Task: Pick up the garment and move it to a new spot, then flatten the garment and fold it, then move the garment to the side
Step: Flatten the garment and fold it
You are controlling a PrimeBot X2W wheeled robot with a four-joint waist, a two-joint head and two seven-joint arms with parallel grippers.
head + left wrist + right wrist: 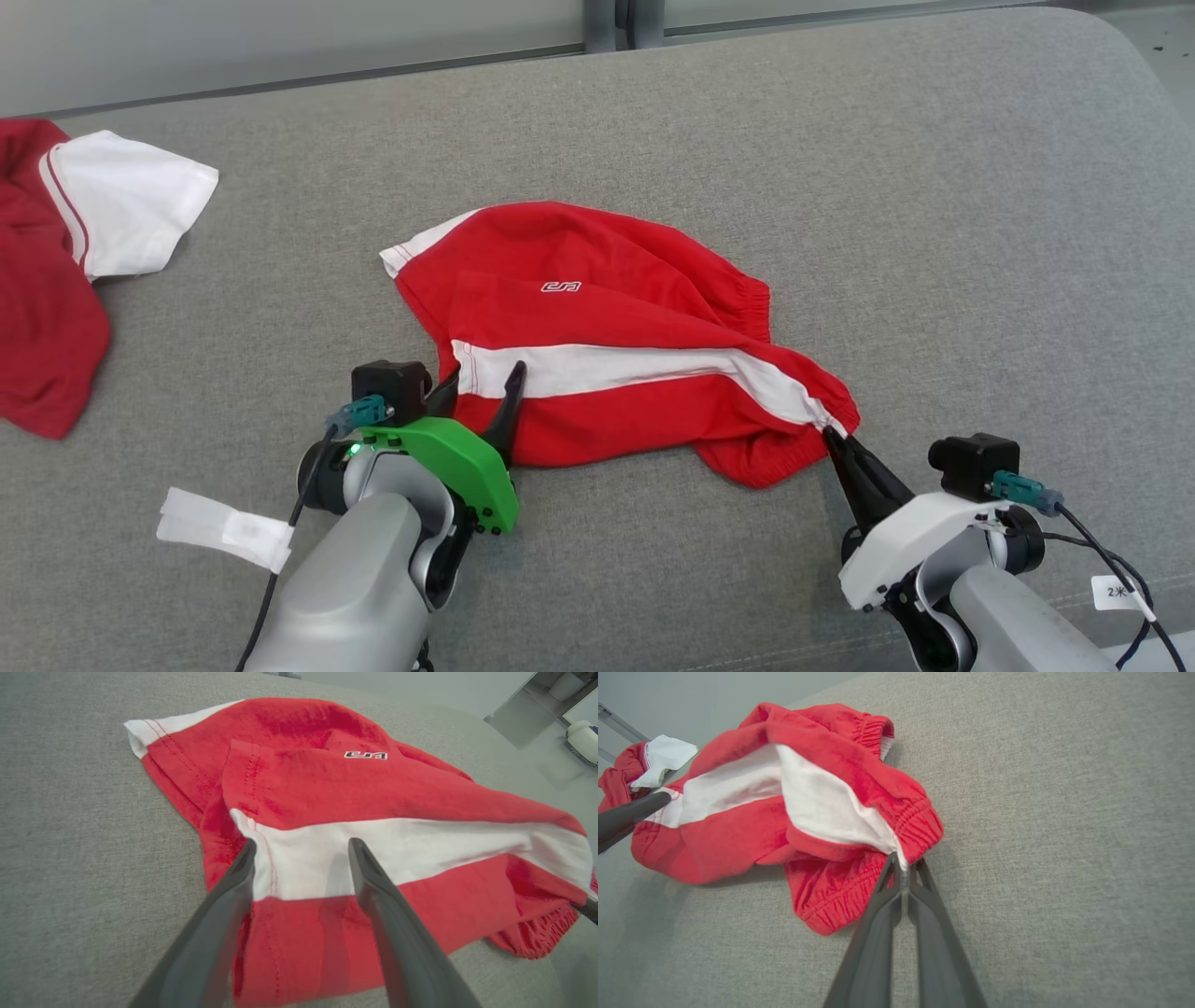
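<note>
Clamping red shorts [597,308] in right gripper [830,433], left gripper [485,373] hanging wide over their white stripe [616,368], second garment [56,280] lying well apart.

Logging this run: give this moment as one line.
left gripper open over red shorts | right gripper shut on red shorts | not flattened
</note>
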